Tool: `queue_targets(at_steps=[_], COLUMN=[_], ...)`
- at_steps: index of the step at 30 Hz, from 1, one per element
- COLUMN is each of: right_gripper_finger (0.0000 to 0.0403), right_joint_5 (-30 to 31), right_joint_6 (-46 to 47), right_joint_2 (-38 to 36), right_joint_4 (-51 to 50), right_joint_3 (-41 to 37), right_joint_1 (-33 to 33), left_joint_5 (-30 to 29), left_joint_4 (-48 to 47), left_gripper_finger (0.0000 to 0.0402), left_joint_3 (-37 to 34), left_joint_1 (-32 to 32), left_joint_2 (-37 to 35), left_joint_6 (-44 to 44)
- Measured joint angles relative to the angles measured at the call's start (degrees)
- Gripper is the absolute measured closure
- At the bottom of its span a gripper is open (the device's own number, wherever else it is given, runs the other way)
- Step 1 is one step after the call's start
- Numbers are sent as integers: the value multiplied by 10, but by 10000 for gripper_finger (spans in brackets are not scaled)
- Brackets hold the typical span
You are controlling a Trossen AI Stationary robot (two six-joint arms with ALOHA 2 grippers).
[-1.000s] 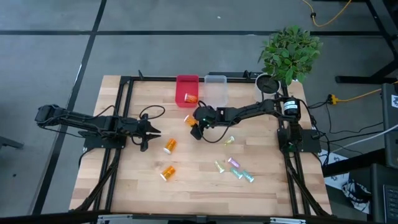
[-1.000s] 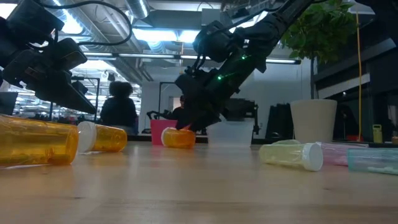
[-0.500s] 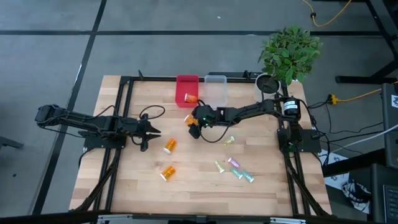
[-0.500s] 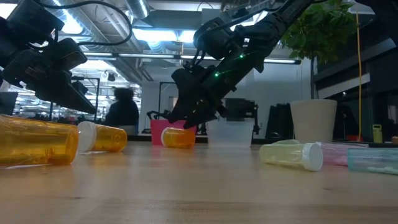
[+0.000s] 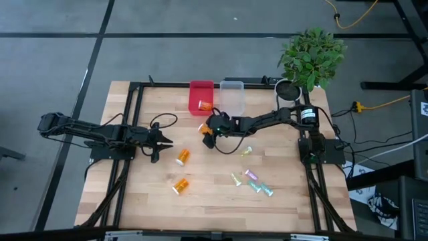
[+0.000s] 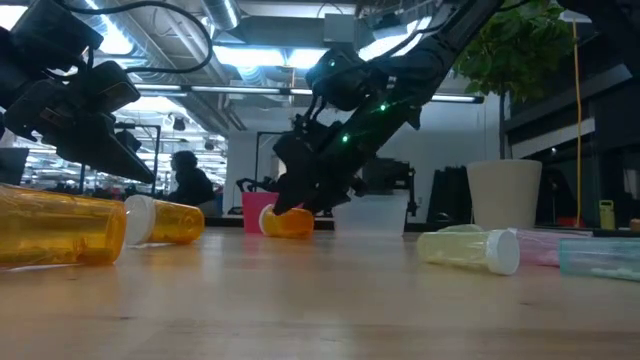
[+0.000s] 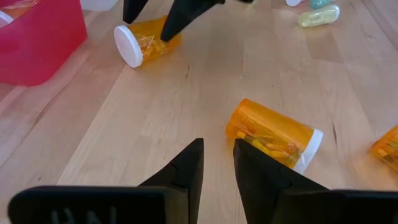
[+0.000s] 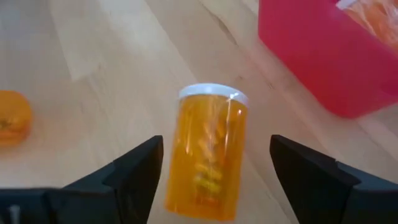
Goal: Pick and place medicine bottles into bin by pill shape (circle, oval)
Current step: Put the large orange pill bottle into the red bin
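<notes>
Room: grey floor around a pale wooden table [image 5: 214, 194]; a person shows far off in the low view
Table edges: black frame rails run along the back and both sides — the front half of the board lies open
Plant [image 5: 311, 57]: at the table's back right corner, beside the right arm's base
Bins: red bin [image 5: 200, 97] and clear bin [image 5: 231, 96] side by side at the back edge; an orange bottle lies inside the red one
Left arm: stretched low from the table's left side, left gripper [image 5: 160, 142] just beside an orange bottle [image 5: 182, 157] — fingers nearly closed with a thin gap, holding nothing
Right arm: reaches across from the right base toward the red bin, right gripper [image 5: 209, 136] lowered over the target bottle [image 8: 210, 149]; fingers spread wide either side of it, not clamped
Target bottle: orange with white cap, lying on its side in front of the red bin
Third orange bottle [image 5: 180, 185]: alone toward the front left
Vials: a pale yellow one [image 5: 247, 152] right of the right gripper; the other vials [image 5: 253, 182] clustered front right, well apart from both grippers
</notes>
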Motion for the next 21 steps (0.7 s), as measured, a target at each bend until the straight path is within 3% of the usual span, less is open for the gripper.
queue_targets(at_steps=[14,21], right_gripper_finger=[108,169], right_joint_5=[-1,-38], right_joint_6=[1,4], right_joint_2=[19,19], right_joint_4=[11,8], right_joint_3=[-1,-1], right_joint_1=[0,1], left_joint_5=[0,0], left_joint_4=[-1,-1], left_gripper_finger=[319,319], left_joint_3=[0,0], left_joint_1=[0,0], left_joint_2=[0,0], left_joint_6=[0,0])
